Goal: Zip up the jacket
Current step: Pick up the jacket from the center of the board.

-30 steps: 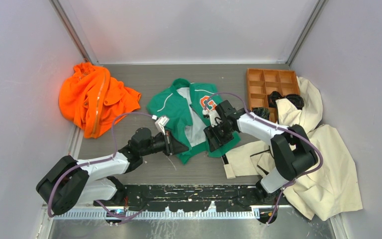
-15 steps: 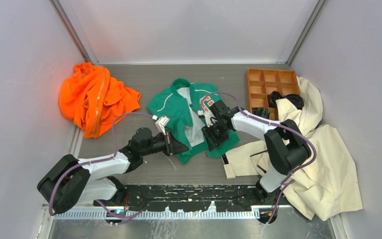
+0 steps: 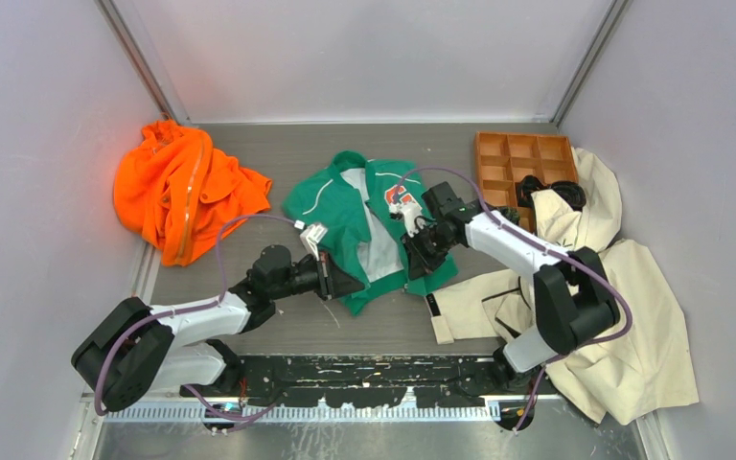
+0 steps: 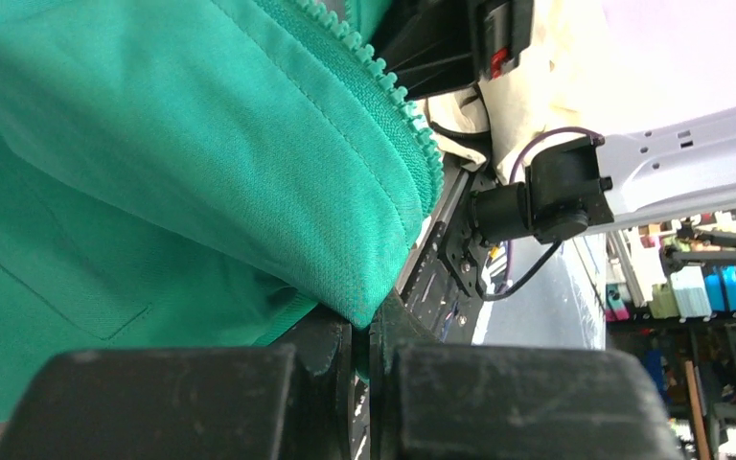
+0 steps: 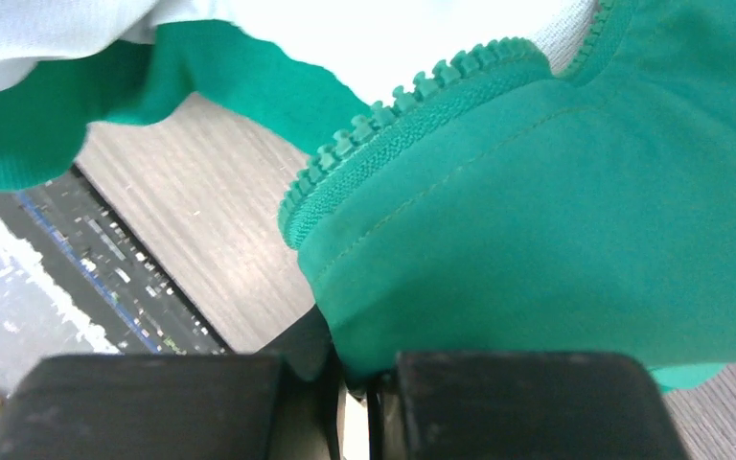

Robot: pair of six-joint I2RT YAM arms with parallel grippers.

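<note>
The green jacket (image 3: 340,206) lies open in the middle of the table, its pale lining (image 3: 376,244) showing and the orange-and-white patch (image 3: 401,198) on its right panel. My left gripper (image 3: 353,286) is shut on the bottom corner of the left front panel. In the left wrist view the green cloth (image 4: 201,172) and its zipper teeth (image 4: 383,81) run down into the closed jaws (image 4: 364,337). My right gripper (image 3: 412,263) is shut on the right panel's lower front edge. The right wrist view shows the fabric (image 5: 556,220) with zipper teeth (image 5: 393,105) pinched at the jaws (image 5: 356,372).
A bright orange garment (image 3: 182,187) is heaped at the back left. A wooden compartment tray (image 3: 522,153) holding black items (image 3: 548,189) stands at the back right. A large cream coat (image 3: 623,316) sprawls along the right side, under the right arm.
My right gripper has closed on the jacket's right front edge, and that arm has risen slightly. The left arm has stayed still with its grip.
</note>
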